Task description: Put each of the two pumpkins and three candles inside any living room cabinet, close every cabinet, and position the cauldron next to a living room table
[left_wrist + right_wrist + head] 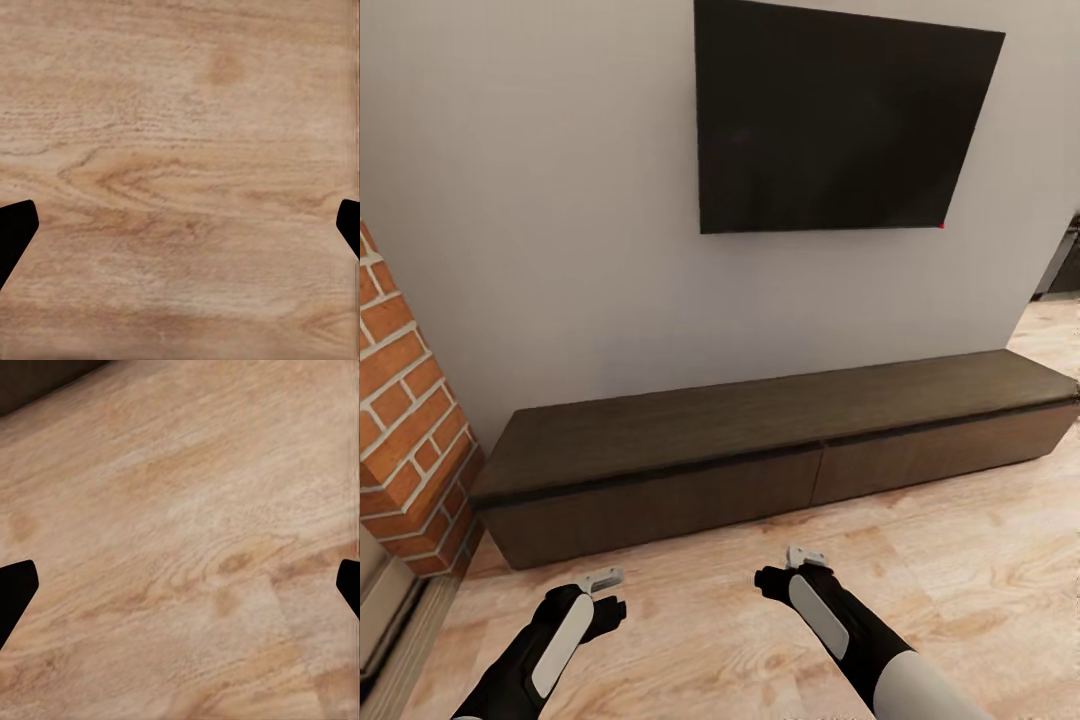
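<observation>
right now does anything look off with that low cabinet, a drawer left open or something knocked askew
Nothing stands out. The cabinet sits flat against the wall with both drawer fronts flush and shut. The left gripper and right gripper are open and hold nothing.

light: even, soft | shadows: faint | wrist views: slightly blurred | head view: wide-angle edge bowing

Black arms (550, 640), pale grey panels

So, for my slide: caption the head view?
Both open grippers face a closed long dark brown wooden cabinet.
</observation>
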`<state>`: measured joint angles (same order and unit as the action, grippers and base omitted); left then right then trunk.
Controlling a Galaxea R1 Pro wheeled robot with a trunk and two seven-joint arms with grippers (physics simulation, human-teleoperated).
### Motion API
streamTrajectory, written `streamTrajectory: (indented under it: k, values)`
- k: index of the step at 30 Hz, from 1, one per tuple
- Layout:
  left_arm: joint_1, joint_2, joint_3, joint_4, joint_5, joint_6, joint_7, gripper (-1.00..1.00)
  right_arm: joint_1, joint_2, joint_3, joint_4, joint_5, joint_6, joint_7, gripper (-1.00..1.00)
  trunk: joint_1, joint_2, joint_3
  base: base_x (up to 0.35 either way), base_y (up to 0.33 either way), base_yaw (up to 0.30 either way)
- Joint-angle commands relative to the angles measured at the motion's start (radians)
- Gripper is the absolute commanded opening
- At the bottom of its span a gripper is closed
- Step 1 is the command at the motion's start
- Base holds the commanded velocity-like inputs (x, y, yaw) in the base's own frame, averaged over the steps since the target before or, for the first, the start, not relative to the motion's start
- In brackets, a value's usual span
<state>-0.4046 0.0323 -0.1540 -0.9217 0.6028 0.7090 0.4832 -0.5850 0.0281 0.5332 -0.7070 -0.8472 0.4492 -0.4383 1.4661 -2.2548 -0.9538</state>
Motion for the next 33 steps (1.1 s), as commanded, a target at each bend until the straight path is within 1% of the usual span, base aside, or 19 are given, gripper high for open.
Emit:
streamTrajectory:
  k: [1, 7, 21, 24, 26, 28, 33]
  values:
    - [0.0, 0.001, -0.004, -0.002, 0.011, 0.001, 0.01, 1.0, -0.001, 0.0, 0.004, 0.002, -0.009, -0.002, -0.009, 1.0, -0.004, 0.007, 0.001, 0.0, 0.0, -0.182]
    - [0.0, 0.001, -0.009, -0.003, 0.011, 0.002, 0.009, 1.0, -0.001, 0.0, 0.004, 0.006, -0.009, -0.009, -0.01, 1.0, -0.027, 0.049, 0.011, 0.0, 0.0, -0.185]
    - [0.0, 0.0, -0.013, -0.003, 0.011, 0.003, 0.009, 1.0, -0.001, 0.0, 0.004, 0.006, -0.01, -0.017, -0.01, 1.0, -0.027, 0.049, -0.007, 0.0, 0.0, -0.198]
    - [0.0, 0.0, -0.018, -0.003, 0.011, 0.003, 0.009, 1.0, -0.001, 0.0, 0.004, 0.006, -0.01, -0.017, -0.01, 1.0, -0.027, 0.049, -0.01, 0.0, 0.0, -0.209]
    - [0.0, 0.0, -0.027, -0.003, 0.011, 0.004, 0.009, 1.0, -0.001, 0.0, 0.004, 0.006, -0.015, -0.017, -0.008, 1.0, -0.027, 0.049, -0.013, 0.0, 0.0, -0.21]
    - [0.0, 0.0, -0.035, -0.006, 0.011, 0.017, 0.009, 1.0, -0.001, 0.0, 0.004, 0.007, -0.028, -0.017, 0.003, 1.0, -0.027, 0.049, -0.015, 0.0, 0.0, -0.21]
    - [0.0, 0.001, -0.039, -0.034, 0.011, 0.041, 0.01, 1.0, -0.001, 0.0, 0.004, 0.008, -0.037, -0.022, 0.022, 1.0, -0.027, 0.049, -0.021, 0.0, 0.0, -0.21]
